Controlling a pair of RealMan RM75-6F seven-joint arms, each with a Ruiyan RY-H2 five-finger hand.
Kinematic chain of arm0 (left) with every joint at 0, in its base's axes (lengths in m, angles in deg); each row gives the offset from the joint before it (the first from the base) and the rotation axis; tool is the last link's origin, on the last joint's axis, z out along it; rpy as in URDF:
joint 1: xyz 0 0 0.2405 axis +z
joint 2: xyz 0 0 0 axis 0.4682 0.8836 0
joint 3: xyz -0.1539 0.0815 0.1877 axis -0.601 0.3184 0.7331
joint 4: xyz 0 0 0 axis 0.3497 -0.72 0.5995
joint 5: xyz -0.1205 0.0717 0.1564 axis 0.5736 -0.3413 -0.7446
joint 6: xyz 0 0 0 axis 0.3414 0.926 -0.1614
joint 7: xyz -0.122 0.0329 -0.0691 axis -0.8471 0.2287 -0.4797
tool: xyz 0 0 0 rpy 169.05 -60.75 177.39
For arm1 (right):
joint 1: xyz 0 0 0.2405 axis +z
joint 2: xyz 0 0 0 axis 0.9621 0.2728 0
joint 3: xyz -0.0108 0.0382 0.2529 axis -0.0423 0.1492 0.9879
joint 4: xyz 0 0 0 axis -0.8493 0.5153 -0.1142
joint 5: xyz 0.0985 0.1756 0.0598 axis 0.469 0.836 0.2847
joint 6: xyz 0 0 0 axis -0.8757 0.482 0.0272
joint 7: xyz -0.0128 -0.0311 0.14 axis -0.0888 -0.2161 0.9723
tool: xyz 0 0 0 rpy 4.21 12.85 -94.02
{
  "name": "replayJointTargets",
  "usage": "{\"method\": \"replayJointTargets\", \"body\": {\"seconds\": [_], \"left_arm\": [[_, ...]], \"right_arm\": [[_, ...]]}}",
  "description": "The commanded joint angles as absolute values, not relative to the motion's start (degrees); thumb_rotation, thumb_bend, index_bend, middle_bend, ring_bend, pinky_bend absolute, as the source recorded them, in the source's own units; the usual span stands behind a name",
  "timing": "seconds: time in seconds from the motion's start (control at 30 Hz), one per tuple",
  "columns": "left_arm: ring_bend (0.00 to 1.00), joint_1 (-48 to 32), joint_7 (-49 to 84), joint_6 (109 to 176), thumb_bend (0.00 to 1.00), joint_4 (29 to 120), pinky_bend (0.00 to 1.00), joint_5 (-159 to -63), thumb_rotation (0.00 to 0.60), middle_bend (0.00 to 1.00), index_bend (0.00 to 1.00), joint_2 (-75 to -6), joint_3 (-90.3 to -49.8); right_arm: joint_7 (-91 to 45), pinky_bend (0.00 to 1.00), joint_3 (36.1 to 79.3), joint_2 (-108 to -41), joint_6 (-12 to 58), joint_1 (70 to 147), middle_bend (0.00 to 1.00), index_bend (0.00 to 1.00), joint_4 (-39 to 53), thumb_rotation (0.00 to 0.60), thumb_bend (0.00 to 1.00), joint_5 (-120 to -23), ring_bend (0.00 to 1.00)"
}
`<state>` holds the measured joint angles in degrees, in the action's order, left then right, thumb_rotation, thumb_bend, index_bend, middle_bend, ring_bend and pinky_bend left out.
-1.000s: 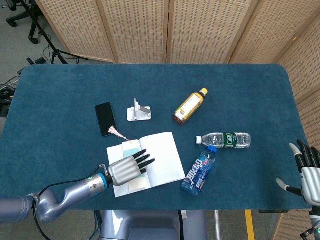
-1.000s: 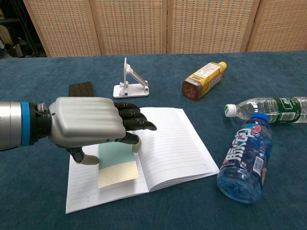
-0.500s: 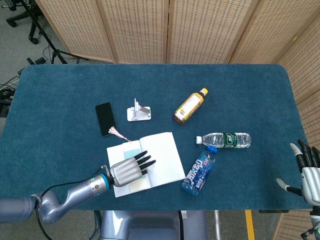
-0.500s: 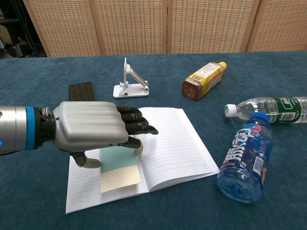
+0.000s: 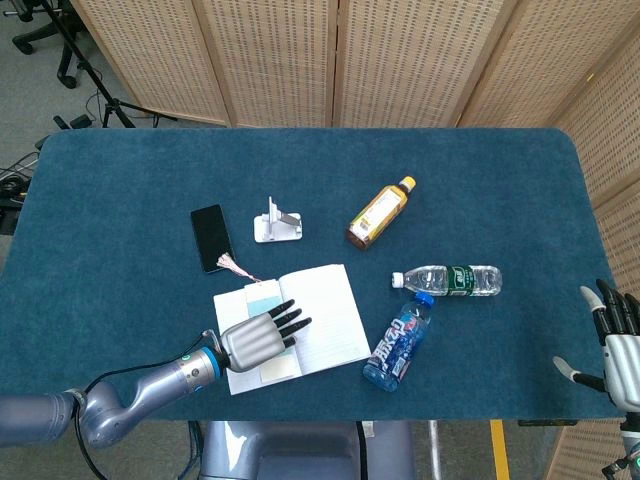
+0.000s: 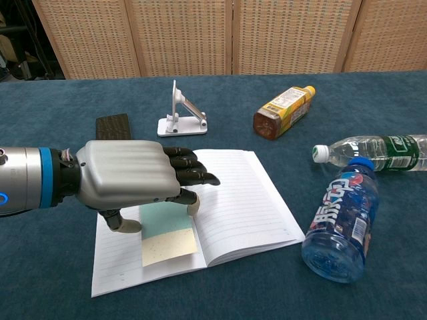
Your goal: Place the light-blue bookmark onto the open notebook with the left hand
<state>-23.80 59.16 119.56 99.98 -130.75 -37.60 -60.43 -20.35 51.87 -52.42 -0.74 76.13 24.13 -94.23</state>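
Teal felt table [image 5: 120,190] | woven screens [image 5: 330,60] behind | left hand [image 6: 127,180] spread, holding bookmark [image 6: 167,233] | right hand [image 5: 618,345] spread

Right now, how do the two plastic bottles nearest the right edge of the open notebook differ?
The clear plastic water bottle with the green label has a white cap and lies crosswise, cap toward the notebook. The blue-labelled plastic drink bottle has a blue cap, looks fatter, and lies pointing away from the robot, its cap close to the clear bottle. Both lie on their sides on the blue table.
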Motion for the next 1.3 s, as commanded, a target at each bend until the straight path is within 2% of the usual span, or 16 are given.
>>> {"method": "replayJointTargets", "body": {"seconds": [0.03,0.2,0.63,0.97,1.13,1.3], "left_arm": [[0.0,-23.9,59.6,119.7,0.28,100.0,0.0,-130.5,0.6,0.0,0.31,-37.7,-60.3],[0.0,-24.0,59.8,120.0,0.27,100.2,0.0,-130.2,0.6,0.0,0.26,-37.9,-60.0],[0.0,-23.6,57.6,121.4,0.27,101.5,0.0,-128.6,0.6,0.0,0.01,-36.2,-60.2],[0.0,-22.6,55.1,122.6,0.27,102.9,0.0,-124.9,0.6,0.0,0.0,-32.6,-60.4],[0.0,-19.6,56.4,127.7,0.27,104.4,0.0,-120.0,0.6,0.0,0.0,-31.3,-60.5],[0.0,-14.2,58.4,138.4,0.26,106.3,0.0,-116.9,0.6,0.0,0.0,-31.7,-60.8]], "right_arm": [[-20.3,0.0,51.9,-52.4,-0.8,76.1,0.0,0.0,24.1,0.6,0.0,-94.2,0.0],[-20.1,0.0,51.9,-52.4,-0.8,76.1,0.0,0.0,24.1,0.6,0.0,-94.3,0.0],[-20.1,0.0,52.0,-52.4,-0.9,76.0,0.0,0.0,24.0,0.6,0.0,-94.3,0.0],[-20.5,0.0,51.7,-52.4,-0.6,76.1,0.0,0.0,24.2,0.6,0.0,-94.6,0.0],[-20.7,0.0,51.6,-52.4,-0.3,76.2,0.0,0.0,24.2,0.6,0.0,-94.7,0.0],[-21.6,0.0,51.4,-52.6,-0.1,76.4,0.0,0.0,24.5,0.6,0.0,-94.9,0.0]]}}
